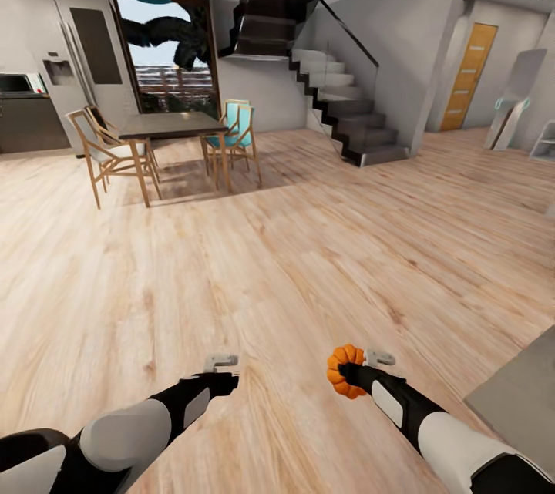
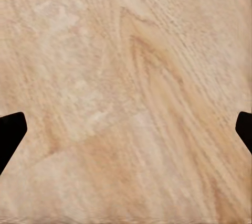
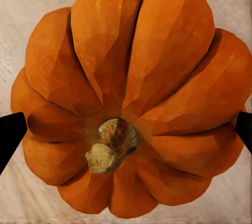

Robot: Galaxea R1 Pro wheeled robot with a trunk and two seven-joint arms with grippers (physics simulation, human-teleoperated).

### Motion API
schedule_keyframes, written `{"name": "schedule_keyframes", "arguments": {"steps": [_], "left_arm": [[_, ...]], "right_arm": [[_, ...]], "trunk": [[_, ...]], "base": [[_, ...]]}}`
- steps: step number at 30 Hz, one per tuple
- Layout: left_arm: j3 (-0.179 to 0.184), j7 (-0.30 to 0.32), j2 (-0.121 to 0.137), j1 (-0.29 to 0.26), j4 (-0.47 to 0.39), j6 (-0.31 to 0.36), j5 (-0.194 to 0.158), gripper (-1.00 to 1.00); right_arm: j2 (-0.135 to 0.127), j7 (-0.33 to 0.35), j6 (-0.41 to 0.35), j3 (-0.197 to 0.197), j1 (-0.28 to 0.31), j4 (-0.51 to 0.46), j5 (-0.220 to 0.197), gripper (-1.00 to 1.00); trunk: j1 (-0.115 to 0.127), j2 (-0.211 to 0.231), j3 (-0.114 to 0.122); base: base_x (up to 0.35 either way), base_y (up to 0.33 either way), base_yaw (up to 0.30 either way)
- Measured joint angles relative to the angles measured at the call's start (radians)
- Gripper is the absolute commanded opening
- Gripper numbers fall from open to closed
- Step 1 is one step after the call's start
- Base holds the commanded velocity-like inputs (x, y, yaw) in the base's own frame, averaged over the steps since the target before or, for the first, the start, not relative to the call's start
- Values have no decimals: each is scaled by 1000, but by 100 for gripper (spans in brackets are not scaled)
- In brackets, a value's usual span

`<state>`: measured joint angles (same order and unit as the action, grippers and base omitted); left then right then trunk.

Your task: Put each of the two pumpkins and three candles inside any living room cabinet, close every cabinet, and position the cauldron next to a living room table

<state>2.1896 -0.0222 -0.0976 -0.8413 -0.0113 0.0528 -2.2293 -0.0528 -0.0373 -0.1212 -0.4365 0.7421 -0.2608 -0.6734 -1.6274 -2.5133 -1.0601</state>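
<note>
Your right gripper pinches a small orange ribbed pumpkin, its jaws pressed against the pumpkin's sides and holding it above the light wood plank floor. In the right wrist view the pumpkin faces the camera stem first, the short brownish stem pointing at the lens, with a black fingertip at each flank. Your left gripper hangs over the same floor beside the pumpkin; its jaws are spread wide and carry nothing, and the left wrist view shows bare planks between them. Far beyond the pumpkin stands a dark-topped wooden dining table with pale wooden chairs, and to that table's right a dark staircase climbs.
</note>
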Motion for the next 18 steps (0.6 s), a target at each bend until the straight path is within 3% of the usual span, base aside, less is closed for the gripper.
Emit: {"name": "schedule_keyframes", "arguments": {"steps": [8,18], "left_arm": [[0,0,0,0,0,0,0,100],[-1,0,0,0,0,-1,0,100]], "right_arm": [[0,-3,0,0,0,0,0,-100],[1,-4,0,0,0,0,0,-100]], "trunk": [[0,0,0],[0,0,0]], "base": [[-331,0,229],[-331,12,114]]}}
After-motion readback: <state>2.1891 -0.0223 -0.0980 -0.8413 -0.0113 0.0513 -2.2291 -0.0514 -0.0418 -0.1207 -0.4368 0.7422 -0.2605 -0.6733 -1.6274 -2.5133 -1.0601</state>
